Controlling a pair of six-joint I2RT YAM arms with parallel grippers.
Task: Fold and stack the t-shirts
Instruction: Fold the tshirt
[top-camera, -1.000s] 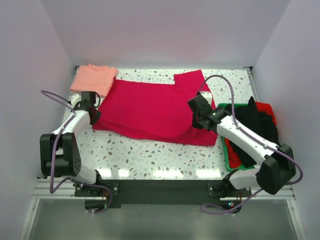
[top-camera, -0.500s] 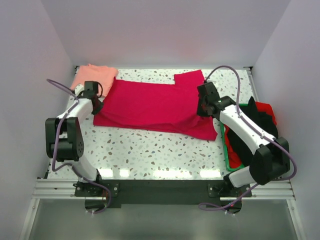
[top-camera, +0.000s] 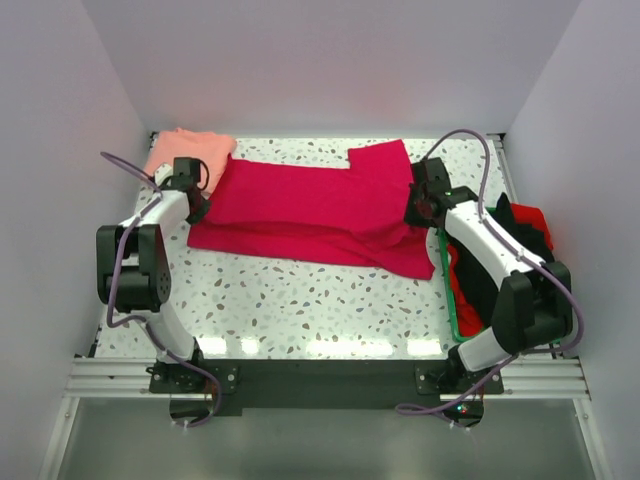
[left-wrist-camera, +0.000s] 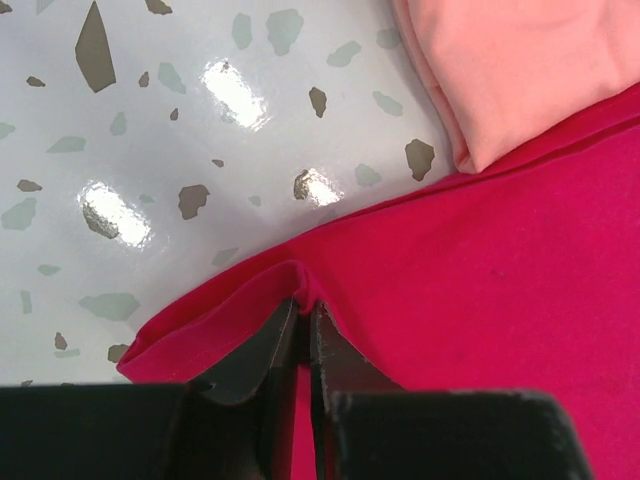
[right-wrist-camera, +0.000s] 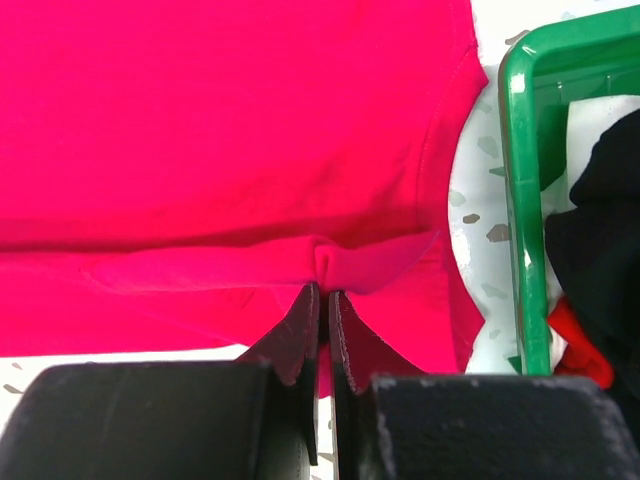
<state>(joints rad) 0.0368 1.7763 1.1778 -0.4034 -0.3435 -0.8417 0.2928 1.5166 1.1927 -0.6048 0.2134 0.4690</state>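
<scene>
White walls (top-camera: 330, 60) box in a speckled terrazzo table (top-camera: 300, 300), with glare spots along the 6 o'clock edge. The red shirt (top-camera: 310, 205) lies spread across mid-table, its long axis running 9 to 3 o'clock. The near part is doubled over, so a layered band shows along the front. One sleeve pokes out at about 1 o'clock.

The pink shirt (top-camera: 190, 150) sits folded at the 10 o'clock corner and touches the red shirt's edge. Can't tell which of the two lies on top there.

The left gripper (top-camera: 197, 207) is at the red shirt's 9 o'clock end. Its fingers are together, clamped on a raised pinch of the hem. In the left wrist view the cloth peaks up between the black fingertips (left-wrist-camera: 275, 345), with bare table just beyond the hem.

The right gripper (top-camera: 415, 212) is at the shirt's 3 o'clock end. Its jaws are pressed together on a bunched fold of red cloth, and creases run out to both sides in the right wrist view.

A green tray (top-camera: 447, 300) sits at 3 to 4 o'clock on the table, just beside the right gripper. It holds dark clothes (top-camera: 515, 250) with a bit of red showing among them. A thin strip of table separates the shirt's side seam from the tray rim.

Both arms reach in from their bases at 6 o'clock. Purple cables (top-camera: 465, 140) loop over each arm.
</scene>
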